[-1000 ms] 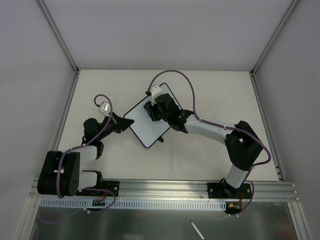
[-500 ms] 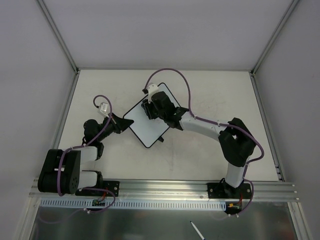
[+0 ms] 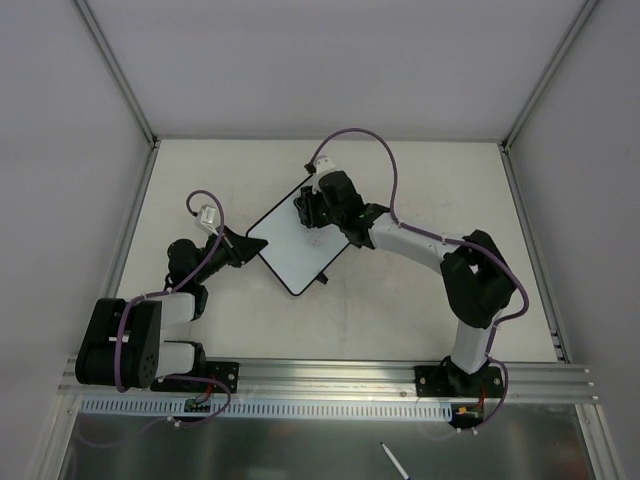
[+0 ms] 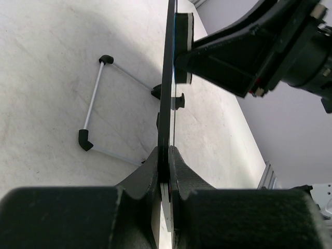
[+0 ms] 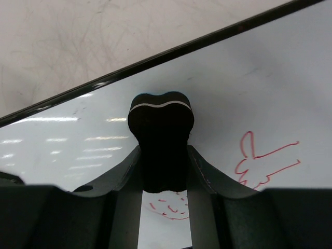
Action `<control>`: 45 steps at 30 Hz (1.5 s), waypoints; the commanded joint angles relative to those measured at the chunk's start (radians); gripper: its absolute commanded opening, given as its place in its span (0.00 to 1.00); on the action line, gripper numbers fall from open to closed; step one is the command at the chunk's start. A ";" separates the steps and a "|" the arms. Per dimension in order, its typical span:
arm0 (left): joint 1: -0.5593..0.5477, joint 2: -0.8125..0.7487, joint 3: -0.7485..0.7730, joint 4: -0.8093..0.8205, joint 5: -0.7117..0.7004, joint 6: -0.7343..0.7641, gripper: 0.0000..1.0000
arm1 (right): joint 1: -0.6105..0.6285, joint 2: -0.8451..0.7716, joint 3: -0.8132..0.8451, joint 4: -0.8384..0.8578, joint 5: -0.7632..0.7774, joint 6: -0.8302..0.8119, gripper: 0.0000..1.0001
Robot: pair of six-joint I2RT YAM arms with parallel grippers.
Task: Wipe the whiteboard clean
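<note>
The whiteboard (image 3: 288, 254) lies turned like a diamond on the table, white with a thin black rim. Red scribbles (image 5: 265, 161) show on its face beside the eraser, and more red marks (image 5: 174, 205) sit between the right fingers. My left gripper (image 3: 246, 246) is shut on the board's left corner. In the left wrist view the board (image 4: 167, 78) appears edge-on between the pinching jaws of that gripper (image 4: 168, 155). My right gripper (image 3: 311, 212) is shut on the black bone-shaped eraser (image 5: 161, 136), which presses on the board (image 5: 249, 72) near its far edge.
A thin wire stand (image 4: 96, 104) with black ends juts from the board's underside over the pale table (image 3: 420, 180). Grey walls with metal rails (image 3: 118, 75) enclose the table. A pen (image 3: 393, 462) lies on the metal shelf in front of the arm bases.
My right gripper has slid the eraser across the board, first slightly left and then toward the far right edge. The left gripper and the board have stayed still.
</note>
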 commanded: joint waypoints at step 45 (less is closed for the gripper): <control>0.007 -0.003 -0.021 0.045 -0.013 0.100 0.00 | -0.215 -0.008 -0.215 0.078 -0.006 0.180 0.00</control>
